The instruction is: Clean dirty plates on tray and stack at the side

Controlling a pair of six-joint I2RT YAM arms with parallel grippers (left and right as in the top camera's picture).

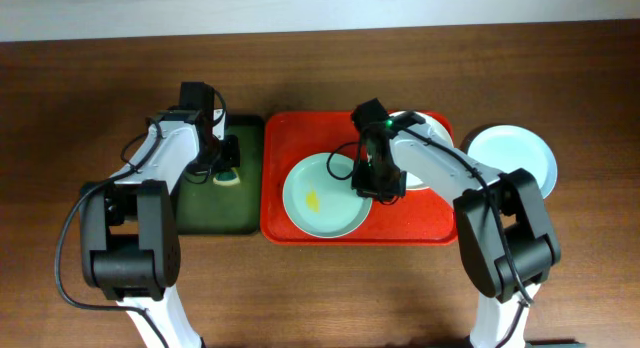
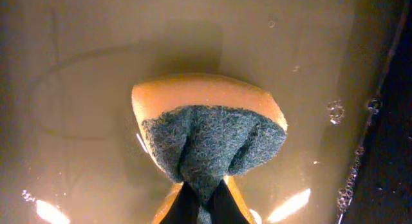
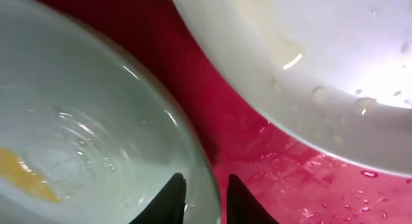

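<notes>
The red tray point(image 1: 400, 228) holds a pale green plate point(image 1: 325, 196) with a yellow smear and a cream-white plate point(image 1: 428, 158), partly hidden by my right arm. A pale blue plate point(image 1: 512, 158) lies on the table right of the tray. My right gripper point(image 1: 372, 184) is partly open over the green plate's right rim. In the right wrist view its fingers point(image 3: 204, 180) straddle the green plate's rim point(image 3: 96, 121), and the wet cream-white plate point(image 3: 335, 69) lies beyond. My left gripper point(image 1: 228, 168) is shut on a sponge point(image 2: 209, 130) over the dark green tray.
The dark green tray point(image 1: 200, 213) lies left of the red tray and holds shallow water point(image 2: 84, 76) with bubbles at its right side. Water drops lie on the red tray floor point(image 3: 309, 185). Bare wooden table point(image 1: 320, 288) surrounds both trays.
</notes>
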